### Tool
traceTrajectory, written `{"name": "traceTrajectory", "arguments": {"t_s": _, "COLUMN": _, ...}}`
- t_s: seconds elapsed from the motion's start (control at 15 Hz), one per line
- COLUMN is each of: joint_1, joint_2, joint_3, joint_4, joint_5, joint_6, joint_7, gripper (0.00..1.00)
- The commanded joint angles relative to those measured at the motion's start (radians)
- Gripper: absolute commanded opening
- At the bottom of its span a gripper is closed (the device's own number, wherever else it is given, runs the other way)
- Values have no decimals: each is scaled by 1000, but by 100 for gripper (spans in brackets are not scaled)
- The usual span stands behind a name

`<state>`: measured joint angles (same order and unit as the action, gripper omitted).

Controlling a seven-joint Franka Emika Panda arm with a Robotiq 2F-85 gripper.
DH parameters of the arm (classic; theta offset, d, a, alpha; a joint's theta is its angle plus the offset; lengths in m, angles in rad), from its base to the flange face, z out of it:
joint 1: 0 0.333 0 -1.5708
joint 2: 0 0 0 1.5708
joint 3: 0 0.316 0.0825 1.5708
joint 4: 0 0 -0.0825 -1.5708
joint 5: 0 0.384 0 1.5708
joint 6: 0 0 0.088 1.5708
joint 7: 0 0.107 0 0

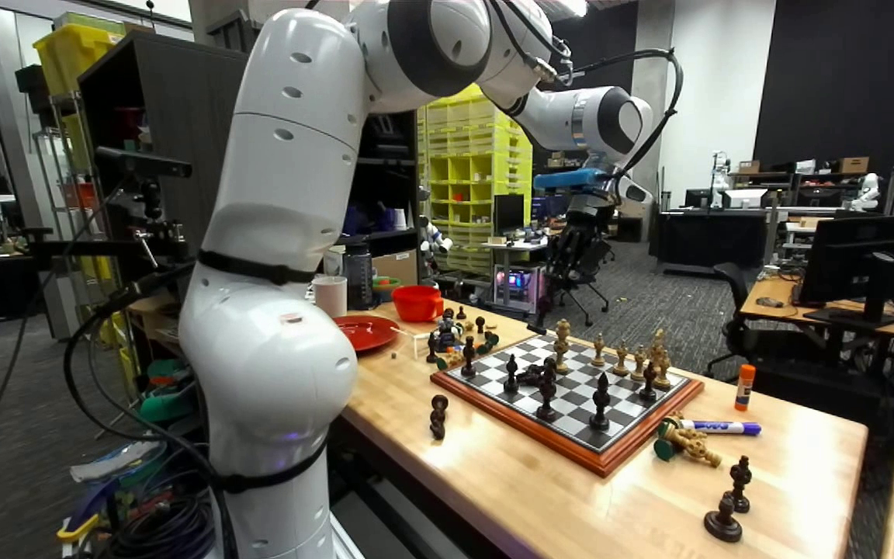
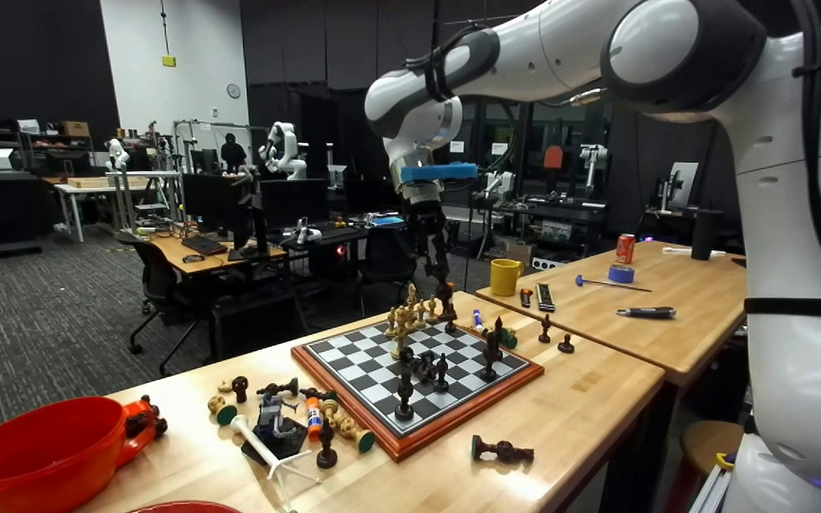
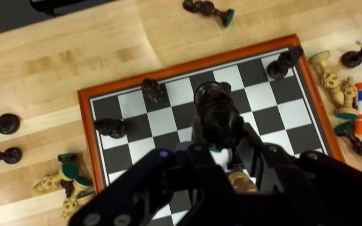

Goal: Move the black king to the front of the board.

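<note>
The board [image 1: 524,425] is checkered black and white with a reddish-brown wooden border. It lies on the table in both exterior views and under my gripper in the wrist view [image 3: 162,122]. My gripper [image 3: 222,135] is shut on a dark piece that I take to be the black king [image 3: 213,97]; its crown is hard to make out. In both exterior views the gripper [image 1: 554,289] hangs above the board, fingers pointing down. The piece shows as a dark shape below the fingertips [image 2: 441,269]; its lower outline is hard to separate from things behind.
Dark pieces stand on the board, such as one near the border [image 1: 601,404], beside light pieces [image 2: 401,331]. A dark piece lies on its side there [image 2: 421,365]. Off the board are a fallen dark piece [image 2: 503,450], a marker [image 1: 722,427], a glue stick [image 1: 743,388] and a red mug [image 1: 416,303].
</note>
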<state>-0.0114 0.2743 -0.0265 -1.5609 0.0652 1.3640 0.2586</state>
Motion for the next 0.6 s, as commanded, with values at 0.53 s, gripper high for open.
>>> {"name": "traceTrajectory", "arguments": {"t_s": 0.53, "joint_1": -5, "joint_2": -192, "joint_3": -5, "joint_4": -154, "joint_5": -32, "joint_6": 154, "joint_7": -51, "gripper": 30}}
